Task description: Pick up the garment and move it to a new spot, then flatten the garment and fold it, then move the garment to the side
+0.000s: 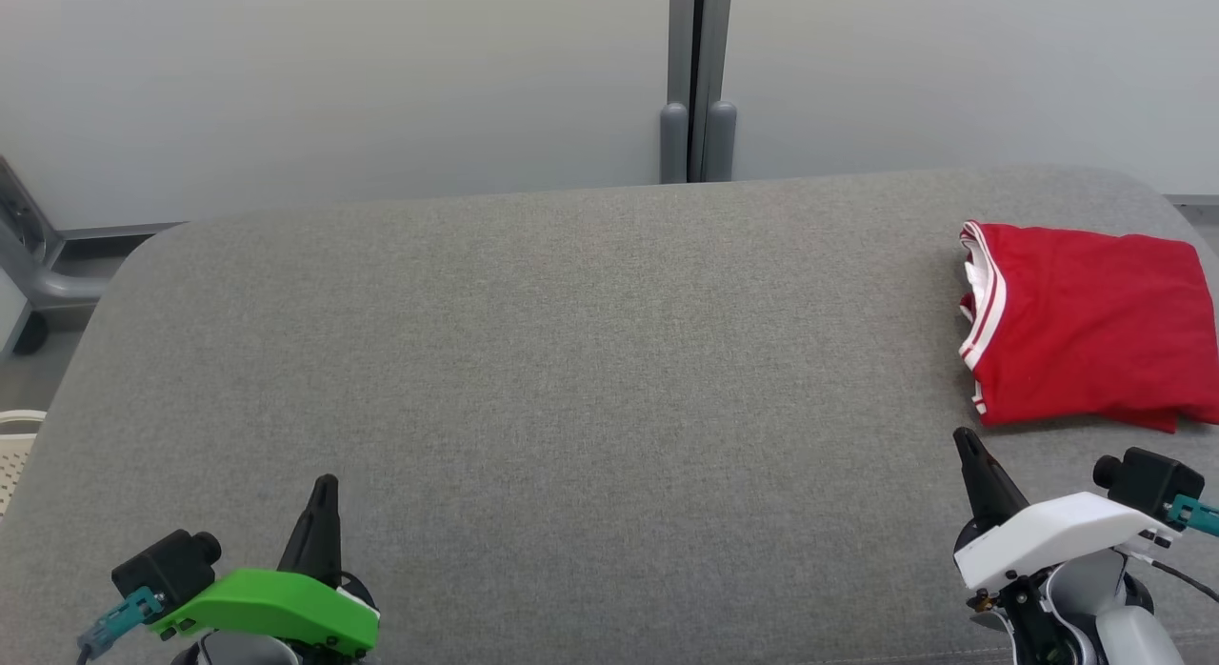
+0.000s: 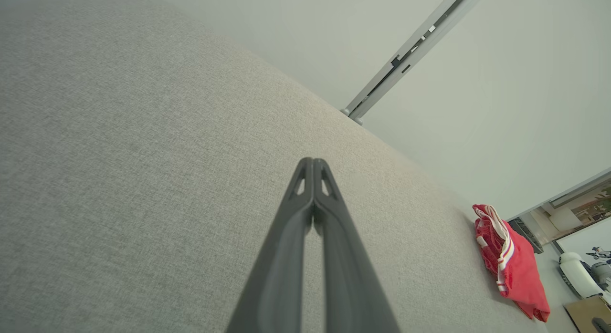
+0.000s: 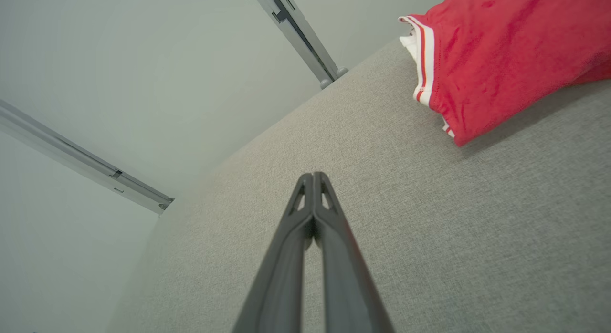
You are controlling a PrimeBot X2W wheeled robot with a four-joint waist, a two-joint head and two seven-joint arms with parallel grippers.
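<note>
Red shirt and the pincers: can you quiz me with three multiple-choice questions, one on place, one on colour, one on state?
1. Where does the red garment lie on the grey cushion? A) far right B) centre C) near left corner
2. Its striped trim is: A) blue B) white C) yellow
3. The right gripper is: A) wide open B) shut on the garment C) shut, holding nothing
Answers: A, it lies by the cushion's right edge in the head view; B, white bands edge the red cloth; C, its tips meet over bare cushion, apart from the garment.

Bright, even, soft-shadowed light; wide-angle wrist distortion.
</note>
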